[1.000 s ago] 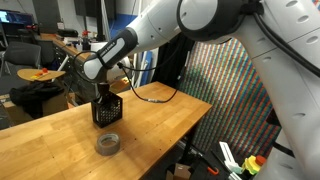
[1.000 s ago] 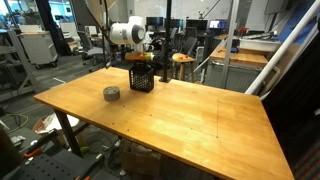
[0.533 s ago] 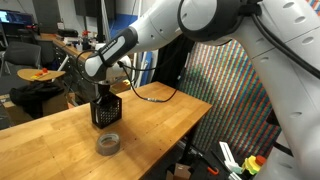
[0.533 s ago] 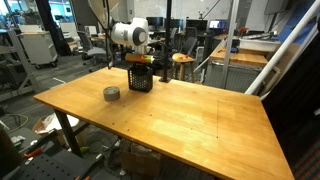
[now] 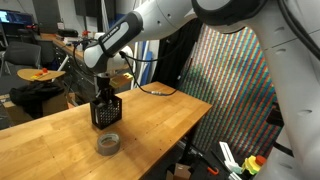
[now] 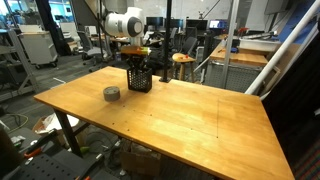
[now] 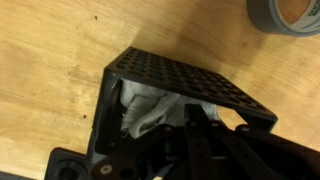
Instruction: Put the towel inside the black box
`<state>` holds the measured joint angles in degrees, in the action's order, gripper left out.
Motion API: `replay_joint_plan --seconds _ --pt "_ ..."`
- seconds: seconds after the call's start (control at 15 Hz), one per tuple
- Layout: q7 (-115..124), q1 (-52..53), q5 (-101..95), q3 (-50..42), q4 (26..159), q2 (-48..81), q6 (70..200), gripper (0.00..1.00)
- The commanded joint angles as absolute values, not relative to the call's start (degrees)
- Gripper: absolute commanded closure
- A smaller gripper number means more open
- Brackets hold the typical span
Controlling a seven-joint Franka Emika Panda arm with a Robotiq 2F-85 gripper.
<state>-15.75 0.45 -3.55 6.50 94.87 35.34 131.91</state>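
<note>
We find the wooden counter [image 6: 180, 110] carrying the black box [image 6: 139, 77] (perforated walls) and, near it, a grey tape roll [image 6: 111, 94].

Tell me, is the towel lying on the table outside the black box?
No, the wrist view shows the towel inside the black box.

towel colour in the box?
White, slightly greyish in shadow. The towel shows best in the wrist view, bunched inside the black box.

I see a grey tape roll [image 5: 108, 143] lying flat on the wooden table [image 5: 55, 135], close to the edge. In my wrist view it sits at the top corner. A shimmering mesh screen [image 5: 225, 80] stands beside the table.
</note>
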Motion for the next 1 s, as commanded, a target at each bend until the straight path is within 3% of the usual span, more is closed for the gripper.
replay_joint_plan --seconds 0.0,0.27,0.33,0.4,0.47,0.67,0.93 --pt "-13.6 1.1 -3.1 6.1 104.9 25.7 137.1 0.97" --pt "-10.3 1.3 -2.7 5.9 114.9 17.2 142.3 0.96" --pt "-9.7 1.3 -2.6 5.9 117.4 15.1 143.9 0.90" --pt "-9.2 1.2 -2.4 5.9 120.1 13.0 146.1 0.70" --pt "-10.7 1.4 -3.2 5.8 112.5 19.3 141.7 0.92" --pt "-9.8 1.5 -3.2 5.7 117.6 15.1 144.0 0.70" --pt "-9.6 1.5 -3.2 5.7 118.6 14.6 144.4 0.70"
